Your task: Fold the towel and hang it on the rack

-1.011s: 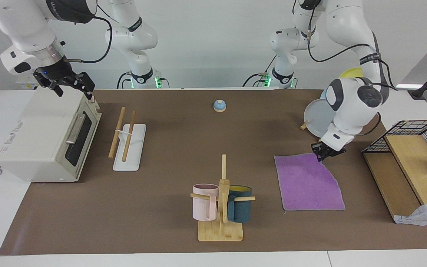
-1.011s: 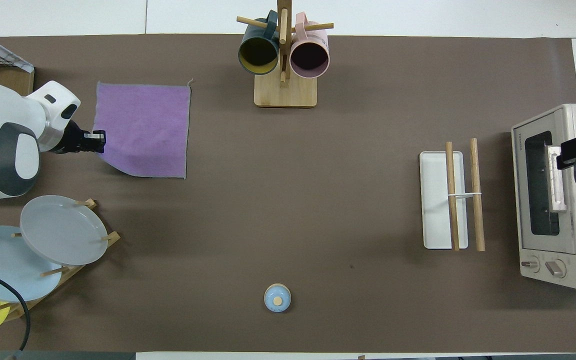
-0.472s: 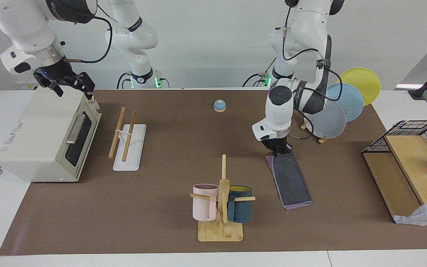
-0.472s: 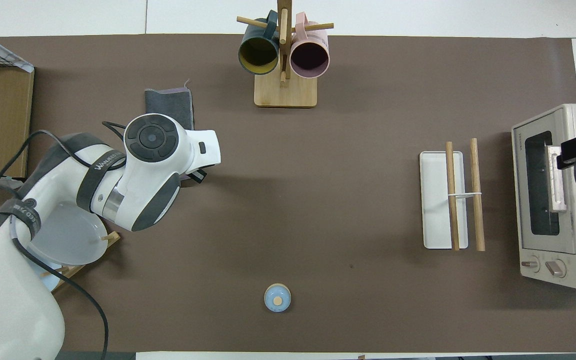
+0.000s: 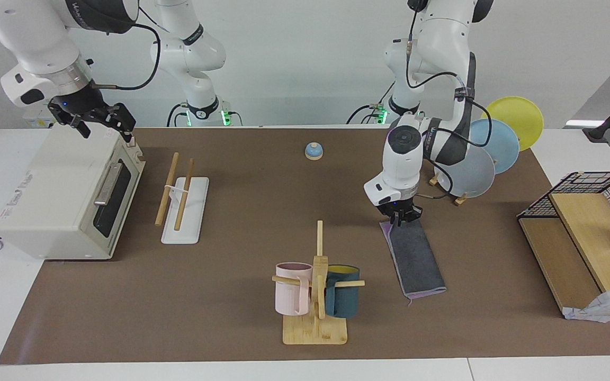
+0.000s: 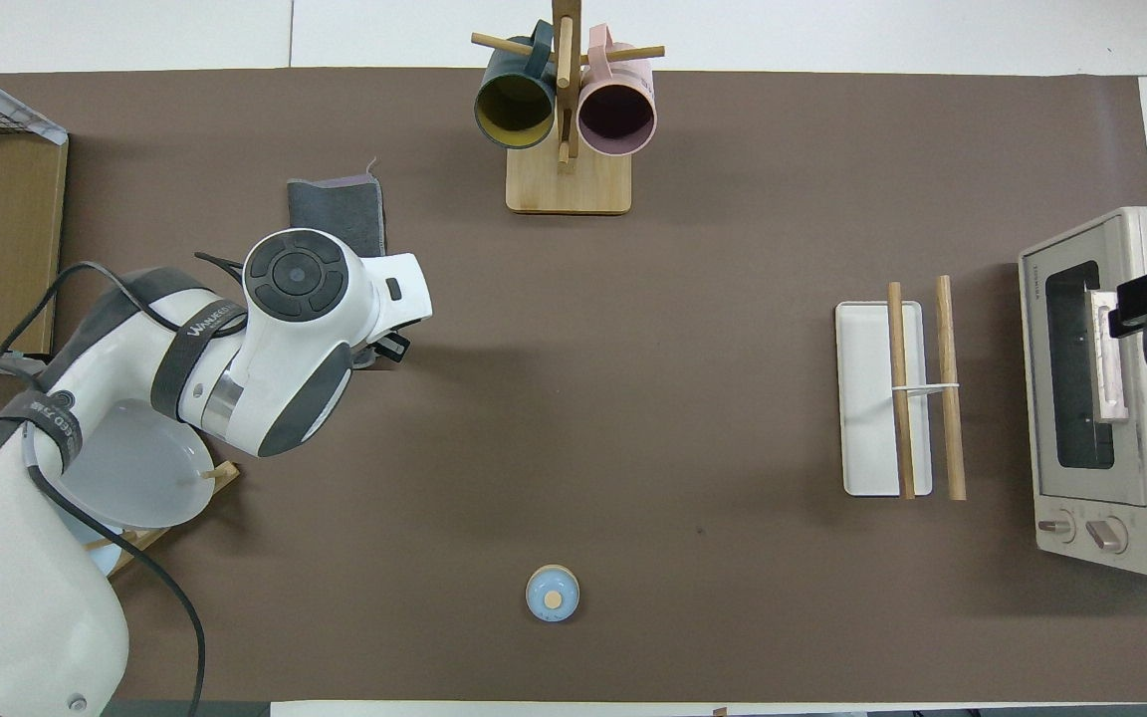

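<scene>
The towel [image 5: 416, 254] lies folded in half on the brown mat, dark grey face up, a thin purple edge showing; it lies beside the mug stand toward the left arm's end. In the overhead view only its end farthest from the robots shows [image 6: 340, 204]. My left gripper [image 5: 403, 219] points down just over the towel's end nearest the robots, fingers starting to spread and holding nothing. The rack [image 5: 178, 196], two slanted wood rods on a white base, stands in front of the toaster oven and shows in the overhead view too [image 6: 917, 388]. My right gripper [image 5: 105, 127] waits open over the oven top.
A peg stand with two mugs [image 5: 315, 286] stands farthest from the robots at mid table. A toaster oven [image 5: 66, 196] is at the right arm's end. A plate stand with plates [image 5: 474, 169] and a wooden shelf [image 5: 580, 233] are at the left arm's end. A small blue bell [image 5: 313, 151] is near the robots.
The left gripper carried one edge of the flat purple towel over, folding it in half grey face up, then started to spread its fingers. The right arm has not moved.
</scene>
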### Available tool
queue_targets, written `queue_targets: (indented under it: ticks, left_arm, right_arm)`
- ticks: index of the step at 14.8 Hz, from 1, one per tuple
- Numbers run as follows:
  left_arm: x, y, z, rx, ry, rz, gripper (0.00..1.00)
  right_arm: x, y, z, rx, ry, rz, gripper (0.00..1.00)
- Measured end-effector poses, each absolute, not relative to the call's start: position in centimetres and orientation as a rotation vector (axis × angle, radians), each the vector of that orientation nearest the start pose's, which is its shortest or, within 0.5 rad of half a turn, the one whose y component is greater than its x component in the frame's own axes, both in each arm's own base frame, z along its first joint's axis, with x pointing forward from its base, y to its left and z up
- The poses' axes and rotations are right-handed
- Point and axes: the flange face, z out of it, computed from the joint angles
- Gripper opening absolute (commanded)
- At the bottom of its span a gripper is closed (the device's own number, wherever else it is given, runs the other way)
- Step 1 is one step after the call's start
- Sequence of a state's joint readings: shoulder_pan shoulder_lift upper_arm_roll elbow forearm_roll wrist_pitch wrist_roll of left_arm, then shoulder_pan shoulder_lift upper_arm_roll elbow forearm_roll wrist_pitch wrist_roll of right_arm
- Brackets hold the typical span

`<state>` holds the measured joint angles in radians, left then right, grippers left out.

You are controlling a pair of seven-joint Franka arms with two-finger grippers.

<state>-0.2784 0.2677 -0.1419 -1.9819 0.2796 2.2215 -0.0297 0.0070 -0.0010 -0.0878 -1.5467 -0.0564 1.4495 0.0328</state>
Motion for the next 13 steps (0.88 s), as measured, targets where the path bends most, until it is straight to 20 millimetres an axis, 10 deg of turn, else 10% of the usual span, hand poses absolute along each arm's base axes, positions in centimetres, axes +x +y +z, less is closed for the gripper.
queue_targets:
  ticks: [5,13]
  left_arm:
    - [56.2,-21.7,35.0,-2.937,0.693,-0.054,1.0]
    - [59.9,-9.4,34.5,-3.392,0.327,-0.094,0.99]
  right_arm:
    - [53.9,-5.0,62.6,-3.186,0.188,0.156,1.0]
    - [53.9,-5.0,62.6,-3.186,0.188,0.156,1.0]
